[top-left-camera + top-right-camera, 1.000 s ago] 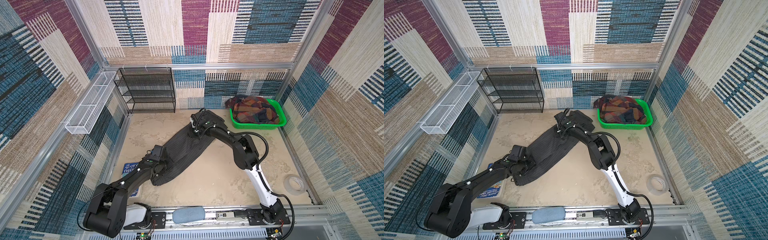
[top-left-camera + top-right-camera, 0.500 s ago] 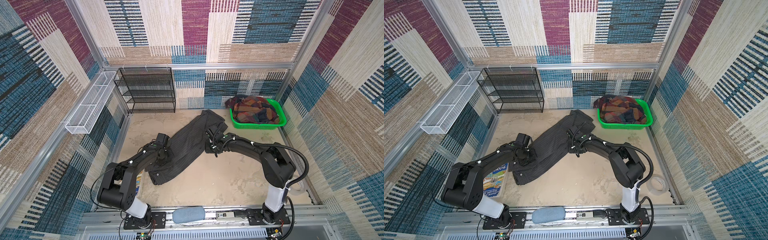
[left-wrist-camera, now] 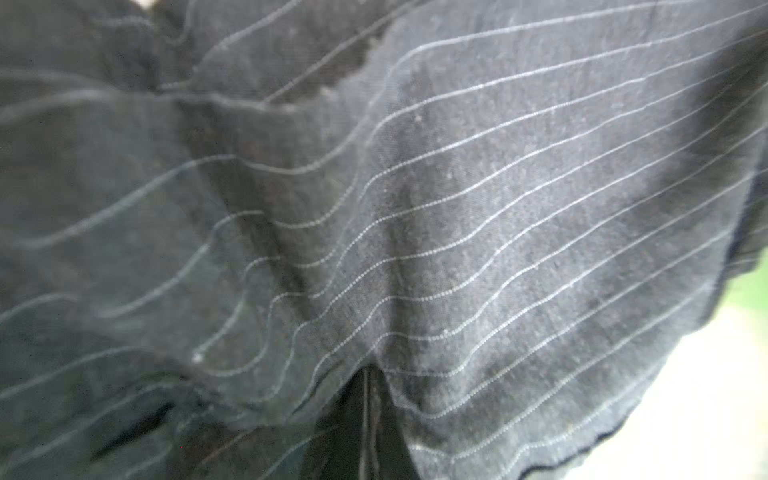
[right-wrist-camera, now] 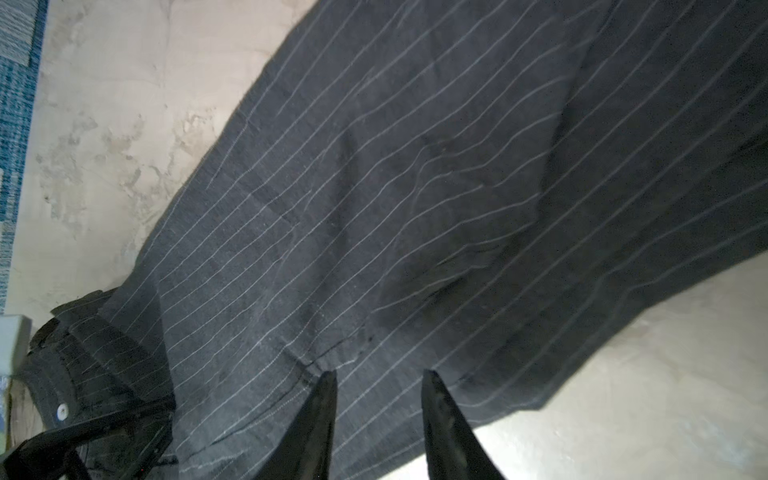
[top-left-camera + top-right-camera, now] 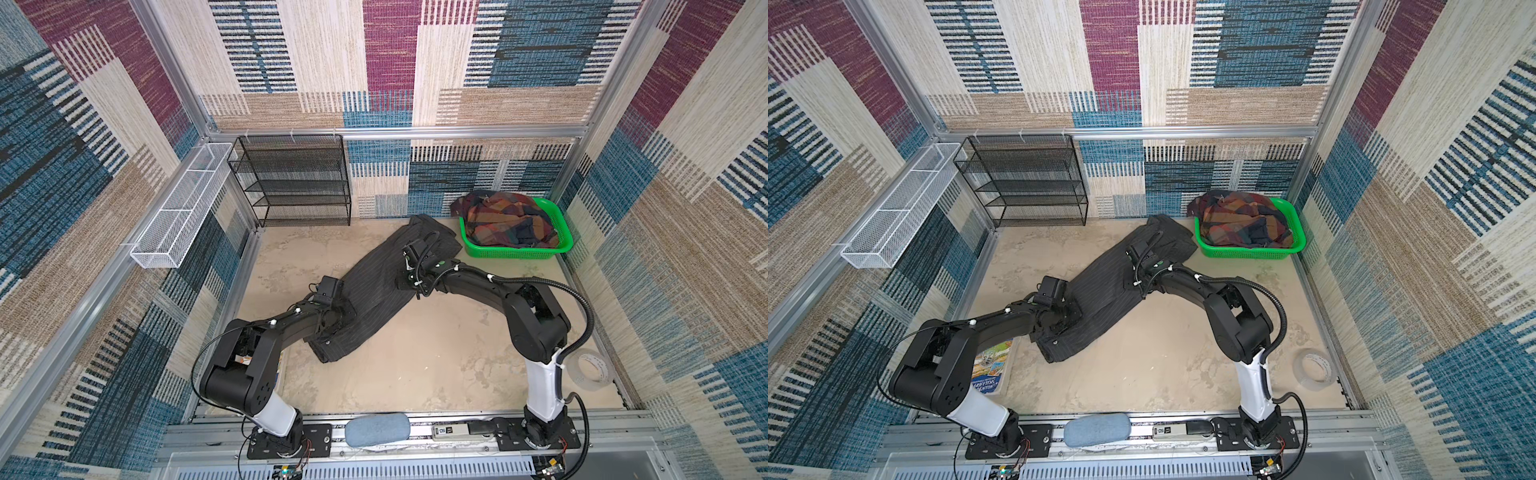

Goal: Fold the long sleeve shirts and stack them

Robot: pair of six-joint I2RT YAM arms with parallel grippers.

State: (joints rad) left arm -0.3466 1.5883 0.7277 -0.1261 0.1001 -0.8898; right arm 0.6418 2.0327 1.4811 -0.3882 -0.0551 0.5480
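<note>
The dark pinstriped long sleeve shirt (image 5: 374, 286) (image 5: 1100, 286) lies stretched diagonally across the table in both top views. My left gripper (image 5: 334, 322) (image 5: 1065, 316) is shut on its near-left part; in the left wrist view the cloth (image 3: 457, 208) drapes around the closed gripper (image 3: 368, 376). My right gripper (image 5: 403, 284) (image 5: 1134, 282) is open just over the shirt's right edge near its middle, with striped cloth (image 4: 374, 208) flat under the gripper (image 4: 378, 376). The plaid shirt (image 5: 507, 224) (image 5: 1241, 224) lies bunched in the green basket (image 5: 515, 252) (image 5: 1246, 252).
A black wire shelf (image 5: 291, 183) stands at the back left and a white wire basket (image 5: 183, 212) hangs on the left wall. A tape roll (image 5: 590, 370) lies at the front right, a booklet (image 5: 990, 368) at the front left, and a grey pad (image 5: 376, 428) on the front rail.
My right gripper has drawn back from the shirt's far end to its middle right edge. The left arm has folded back, its gripper still on the shirt's near part.
</note>
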